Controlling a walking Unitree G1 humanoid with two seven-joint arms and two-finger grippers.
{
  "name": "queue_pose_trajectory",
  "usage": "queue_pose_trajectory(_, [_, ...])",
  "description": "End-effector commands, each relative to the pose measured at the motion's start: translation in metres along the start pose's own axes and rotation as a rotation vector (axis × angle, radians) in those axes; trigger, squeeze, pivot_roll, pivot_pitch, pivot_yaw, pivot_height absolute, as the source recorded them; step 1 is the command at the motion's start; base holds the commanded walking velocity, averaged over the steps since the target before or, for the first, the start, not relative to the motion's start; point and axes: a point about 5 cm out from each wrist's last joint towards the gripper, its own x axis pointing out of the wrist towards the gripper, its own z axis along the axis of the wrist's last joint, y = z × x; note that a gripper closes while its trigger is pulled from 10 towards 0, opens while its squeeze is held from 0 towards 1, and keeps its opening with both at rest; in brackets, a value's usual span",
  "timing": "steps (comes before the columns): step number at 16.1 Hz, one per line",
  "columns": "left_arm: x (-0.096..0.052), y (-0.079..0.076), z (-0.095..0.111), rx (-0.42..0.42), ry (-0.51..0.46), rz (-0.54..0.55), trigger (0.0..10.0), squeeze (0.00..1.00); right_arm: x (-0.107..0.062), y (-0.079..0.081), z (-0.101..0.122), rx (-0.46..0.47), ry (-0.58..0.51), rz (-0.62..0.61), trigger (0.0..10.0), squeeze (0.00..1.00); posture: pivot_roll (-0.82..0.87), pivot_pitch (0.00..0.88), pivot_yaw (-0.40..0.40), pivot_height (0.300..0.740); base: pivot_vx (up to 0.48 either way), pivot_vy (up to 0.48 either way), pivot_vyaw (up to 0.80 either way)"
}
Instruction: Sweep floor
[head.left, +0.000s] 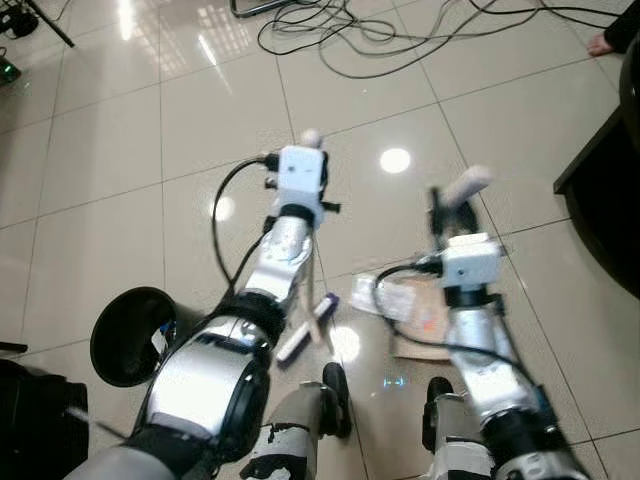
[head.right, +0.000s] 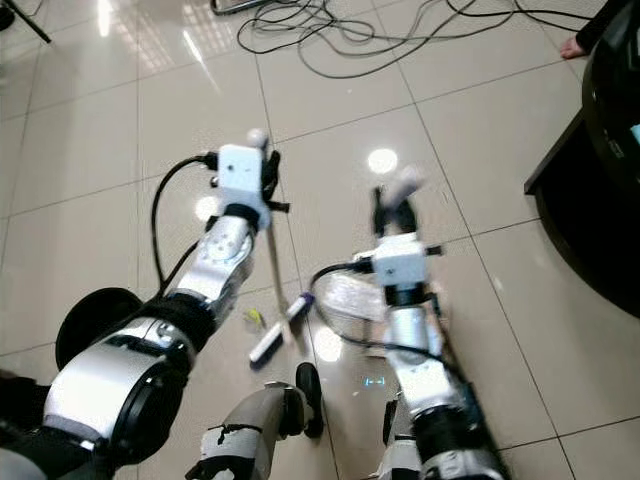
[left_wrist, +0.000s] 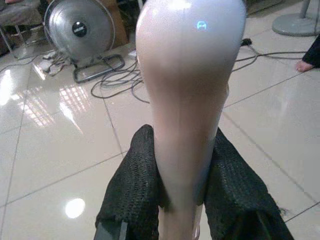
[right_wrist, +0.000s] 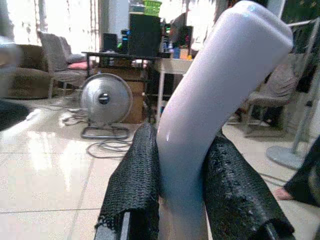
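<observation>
Left claw: our left claw (left_wrist: 182, 200) is clamped on the broom handle (left_wrist: 187, 100), black fingers (left_wrist: 135, 190) pressed to both sides of the pale rounded top.
Broom: from the head views we see its thin stick (head.right: 278, 275) slanting down from that claw to the brush head (head.right: 280, 330) on the tiled floor (head.left: 120, 180), between our two arms.
Right claw: our right claw (right_wrist: 182, 195) is closed around the white dustpan handle (right_wrist: 215, 90), which tilts upward.
Dustpan: it lies on the floor just beyond our feet, with crumpled litter (head.left: 405, 300) at its left edge.
Bin: a black round bin (head.left: 130, 335) stands on the floor to our left.
Wrist views add: a round metal fan (left_wrist: 80, 30) with cables (left_wrist: 120, 75) on the floor, and a person's bare foot (left_wrist: 304, 65).
Head views add: tangled cables (head.left: 350, 30) ahead.
</observation>
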Motion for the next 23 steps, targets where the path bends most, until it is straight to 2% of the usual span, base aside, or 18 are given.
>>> queue_pose_trajectory(1, [0.0,0.003,-0.003,-0.037,0.023,0.032,10.0,0.0,-0.01,0.017,-0.003,0.054,0.049,0.03,10.0,0.0,0.06,0.368,0.266,0.74,0.0,0.0,0.0])
queue_pose_trajectory(4, [0.005,-0.002,0.007,-0.091,-0.009,0.022,10.0,0.0,-0.013,0.037,0.001,0.094,0.054,0.079,10.0,0.0,0.06,0.36,0.259,0.74,0.0,0.0,0.0])
queue_pose_trajectory(5, [0.007,-0.003,0.014,-0.102,-0.039,0.005,10.0,0.0,-0.019,0.049,0.003,0.113,0.066,0.12,10.0,0.0,0.06,0.351,0.254,0.74,0.0,0.0,0.0])
queue_pose_trajectory(7, [0.008,-0.006,0.017,-0.117,-0.054,-0.017,10.0,0.0,-0.023,0.052,0.003,0.119,0.074,0.133,10.0,0.0,0.06,0.348,0.253,0.74,0.0,0.0,0.0])
queue_pose_trajectory(8, [0.009,-0.009,0.02,-0.153,-0.066,-0.056,10.0,0.0,-0.026,0.054,0.002,0.122,0.082,0.14,10.0,0.0,0.06,0.346,0.251,0.74,0.0,0.0,0.0])
queue_pose_trajectory(10, [0.006,-0.021,0.022,-0.214,-0.103,-0.213,10.0,0.0,-0.028,0.052,-0.002,0.118,0.1,0.139,10.0,0.0,0.07,0.338,0.242,0.74,0.0,0.0,0.0])
queue_pose_trajectory(11, [0.004,-0.021,0.021,-0.204,-0.116,-0.255,10.0,0.0,-0.026,0.049,-0.004,0.116,0.107,0.128,10.0,0.0,0.07,0.331,0.237,0.74,0.0,0.0,0.0])
queue_pose_trajectory(12, [0.003,-0.018,0.021,-0.189,-0.12,-0.264,10.0,0.0,-0.025,0.046,-0.004,0.118,0.11,0.116,10.0,0.0,0.07,0.331,0.237,0.74,0.0,0.0,0.0])
queue_pose_trajectory(17, [0.013,0.021,0.031,-0.053,-0.129,-0.198,10.0,0.0,-0.015,0.024,-0.005,0.142,0.096,0.053,10.0,0.0,0.05,0.282,0.202,0.74,0.0,0.0,0.0])
queue_pose_trajectory(19, [0.017,0.031,0.042,-0.025,-0.151,-0.209,10.0,0.0,-0.014,0.014,-0.005,0.15,0.096,0.024,10.0,0.0,0.05,0.267,0.194,0.74,0.0,0.0,0.0])
queue_pose_trajectory(23, [0.028,0.053,0.066,-0.021,-0.166,-0.196,10.0,0.0,-0.016,0.005,-0.006,0.189,0.09,0.005,10.0,0.0,0.06,0.215,0.181,0.74,0.0,0.0,0.0])
